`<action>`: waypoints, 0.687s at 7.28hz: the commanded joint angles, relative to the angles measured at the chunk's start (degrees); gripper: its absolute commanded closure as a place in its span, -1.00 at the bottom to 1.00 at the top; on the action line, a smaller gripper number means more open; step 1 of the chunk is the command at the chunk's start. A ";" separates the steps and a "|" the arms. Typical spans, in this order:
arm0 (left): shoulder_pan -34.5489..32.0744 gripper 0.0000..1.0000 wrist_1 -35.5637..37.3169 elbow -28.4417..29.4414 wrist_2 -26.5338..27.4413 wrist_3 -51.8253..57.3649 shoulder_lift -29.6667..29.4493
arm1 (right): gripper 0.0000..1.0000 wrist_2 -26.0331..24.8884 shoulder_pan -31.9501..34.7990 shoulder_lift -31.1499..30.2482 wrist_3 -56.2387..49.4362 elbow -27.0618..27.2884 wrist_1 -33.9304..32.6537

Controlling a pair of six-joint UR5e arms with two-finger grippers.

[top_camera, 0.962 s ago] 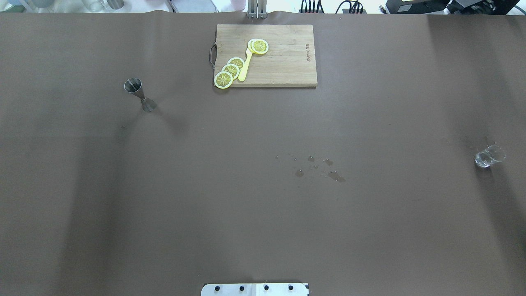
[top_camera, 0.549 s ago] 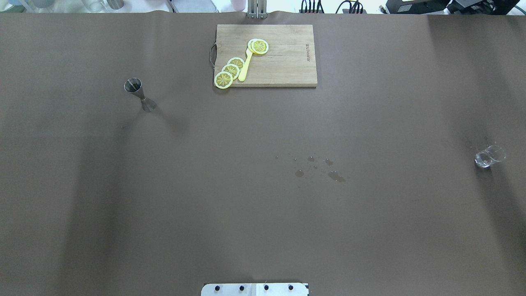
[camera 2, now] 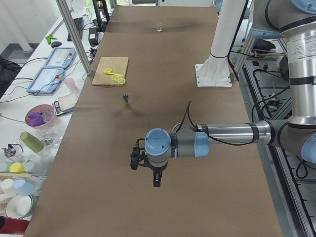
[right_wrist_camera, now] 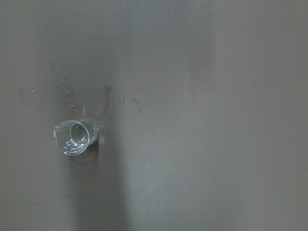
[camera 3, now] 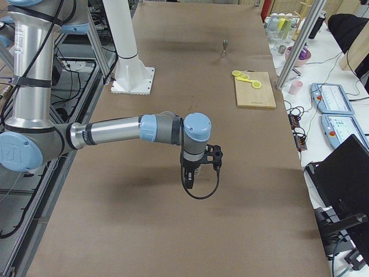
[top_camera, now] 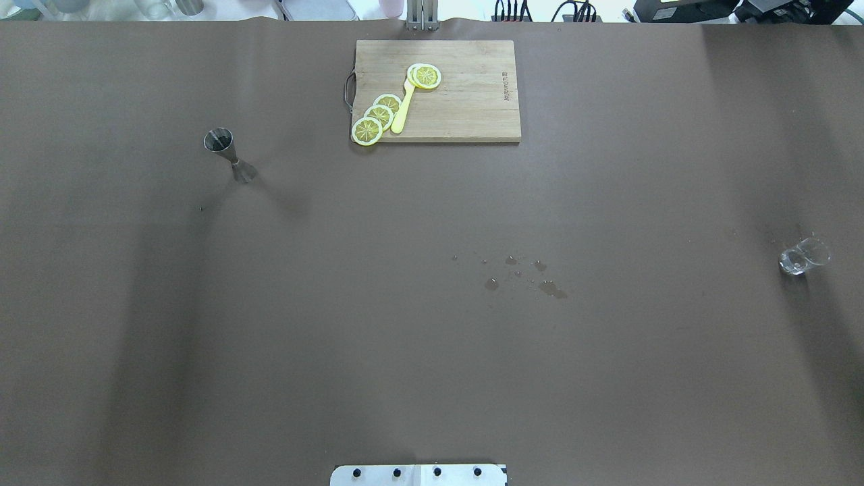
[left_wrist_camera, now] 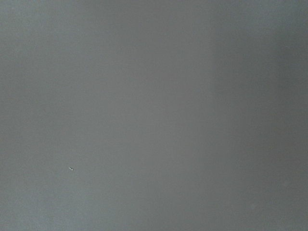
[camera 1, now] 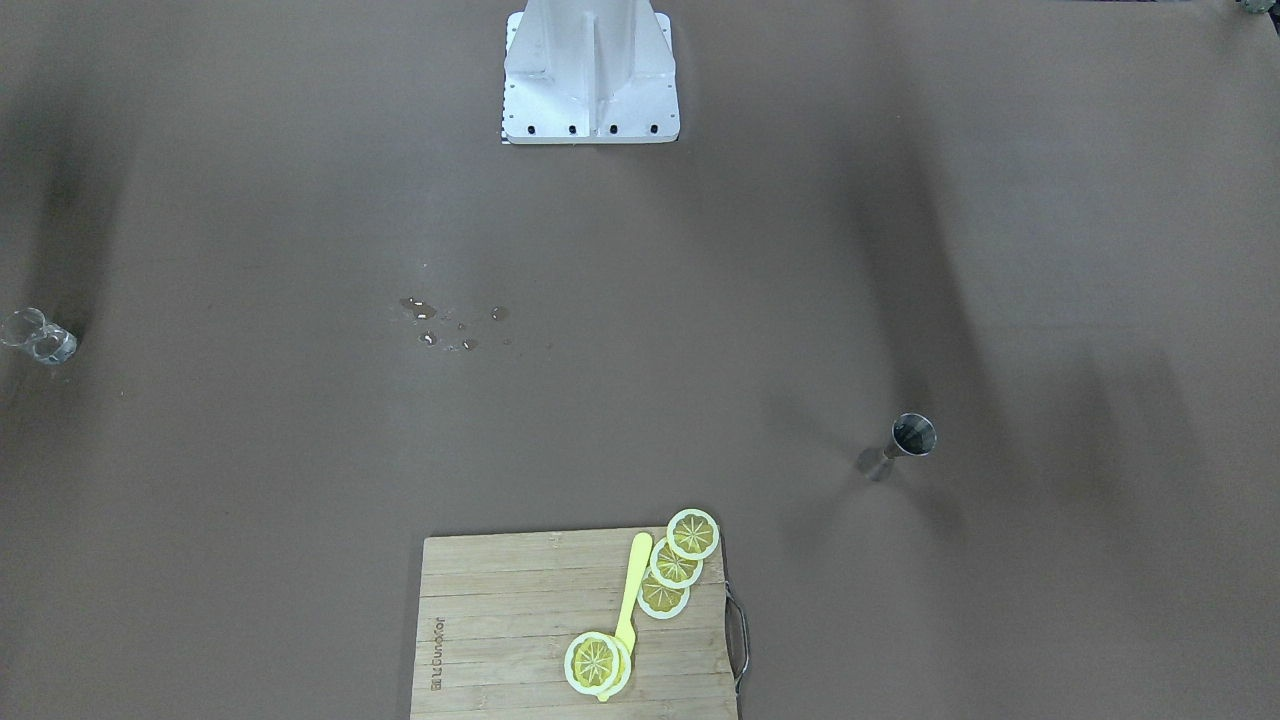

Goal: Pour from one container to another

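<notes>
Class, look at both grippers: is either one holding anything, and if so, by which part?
Nothing is held. The jigger and the small glass beaker stand untouched on the table; the left gripper and right gripper hang above it, empty.

Reference dial: overhead view, table [top_camera: 270, 337] centre as hub, 12 o'clock pointing away from the robot.

Base plate [top_camera: 418, 474]: at the 6 o'clock edge.

Cutting board [top_camera: 466, 101]: at 12 o'clock, near the far edge, with its handle [top_camera: 349, 91] on its 9 o'clock side.

On the board: three overlapping lemon slices [top_camera: 378, 115] at its 8 o'clock corner (the lowest overhangs that corner). Stacked slices [top_camera: 425, 75] lie near its centre. A knife [top_camera: 402, 115] lies between both groups.

Jigger [top_camera: 229, 154]: at 10 o'clock, upright.

Spouted glass [top_camera: 803, 256]: at 3 o'clock, near the edge.

Droplets [top_camera: 520, 273]: just off the hub toward 4 o'clock.
</notes>
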 commanded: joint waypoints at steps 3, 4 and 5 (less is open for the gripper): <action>0.00 -0.96 -2.56 -0.27 -0.38 -0.44 0.04 | -1.00 -0.27 0.00 -0.03 -0.03 -0.09 0.01; 0.00 -0.96 -3.44 -0.01 -0.38 -0.44 0.04 | -1.00 -0.27 0.00 -0.12 -0.03 -0.09 -0.07; 0.00 -0.96 -3.89 -0.44 -0.56 -0.44 0.04 | -1.00 -0.27 0.00 -0.12 -0.03 -0.09 -0.07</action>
